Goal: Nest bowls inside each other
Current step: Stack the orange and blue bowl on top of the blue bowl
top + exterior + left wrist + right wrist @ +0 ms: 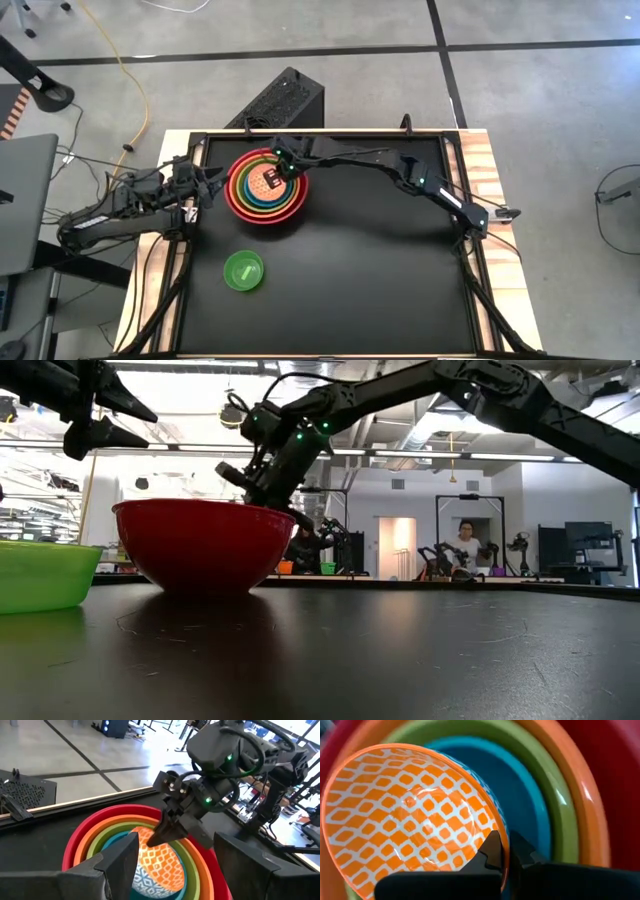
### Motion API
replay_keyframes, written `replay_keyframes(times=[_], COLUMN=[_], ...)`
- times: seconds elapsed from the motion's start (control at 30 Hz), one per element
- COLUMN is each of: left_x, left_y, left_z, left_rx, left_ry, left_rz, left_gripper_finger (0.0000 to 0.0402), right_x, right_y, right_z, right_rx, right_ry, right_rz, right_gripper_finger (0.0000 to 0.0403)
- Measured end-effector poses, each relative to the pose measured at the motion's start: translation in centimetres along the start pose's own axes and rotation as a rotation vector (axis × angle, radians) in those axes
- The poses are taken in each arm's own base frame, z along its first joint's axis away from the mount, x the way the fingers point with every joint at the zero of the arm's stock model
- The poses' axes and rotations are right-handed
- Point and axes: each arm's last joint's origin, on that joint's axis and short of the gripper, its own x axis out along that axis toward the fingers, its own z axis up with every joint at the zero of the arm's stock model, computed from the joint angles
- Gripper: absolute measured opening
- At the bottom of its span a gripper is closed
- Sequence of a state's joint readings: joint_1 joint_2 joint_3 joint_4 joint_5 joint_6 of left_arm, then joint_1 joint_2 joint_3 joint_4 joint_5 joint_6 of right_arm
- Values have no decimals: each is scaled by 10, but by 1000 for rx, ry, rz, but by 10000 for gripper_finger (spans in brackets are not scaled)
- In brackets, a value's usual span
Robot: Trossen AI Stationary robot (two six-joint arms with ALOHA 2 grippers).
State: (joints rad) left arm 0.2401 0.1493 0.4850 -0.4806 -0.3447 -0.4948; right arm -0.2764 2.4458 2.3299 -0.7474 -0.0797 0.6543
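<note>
A stack of nested bowls (267,185) stands at the table's far left: red (200,545) outermost, then orange (585,800), yellow-green (555,795) and blue (520,785). Over the blue one is the orange-and-white patterned bowl (405,815), and my right gripper (505,847) is shut on it, reaching down into the stack. My left gripper (175,870) waits open just left of the stack, holding nothing. A small bright green bowl (243,270) sits on its base alone, nearer the front. My right gripper pinches the patterned bowl's rim (503,836), one finger (492,851) inside the bowl and one outside. The fingers slant down from the table's right and far side. The bowl sits tilted inside the blue bowl; whether it rests there I cannot tell.
The black tabletop (380,270) stretches bare to the right and front of the stack. The right arm (420,180) spans the far part of the table. A black box (280,100) stands on the floor beyond the far edge.
</note>
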Motion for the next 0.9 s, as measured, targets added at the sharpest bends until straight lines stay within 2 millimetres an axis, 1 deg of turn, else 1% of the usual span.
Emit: replay_keyframes(times=[0.1, 0.23, 0.5, 0.6, 0.9], left_x=[0, 0, 0, 0, 0], left_y=[0, 0, 0, 0, 0], left_z=[0, 0, 0, 0, 0], left_rx=[-3, -10, -10, -10, -3], left_ry=[0, 1, 1, 1, 1], left_rz=[0, -1, -2, -2, -1], left_gripper_finger=[247, 247, 247, 247, 247], right_x=[7, 11, 11, 11, 11], right_y=[2, 5, 0, -1, -2], right_z=[-2, -8, -6, -6, -4], right_rx=[-3, -5, 19, 17, 16], right_ry=[-23, -41, -24, -16, -16], right_rz=[5, -55, -59, -52, -49], right_gripper_finger=[8, 8, 11, 23, 79])
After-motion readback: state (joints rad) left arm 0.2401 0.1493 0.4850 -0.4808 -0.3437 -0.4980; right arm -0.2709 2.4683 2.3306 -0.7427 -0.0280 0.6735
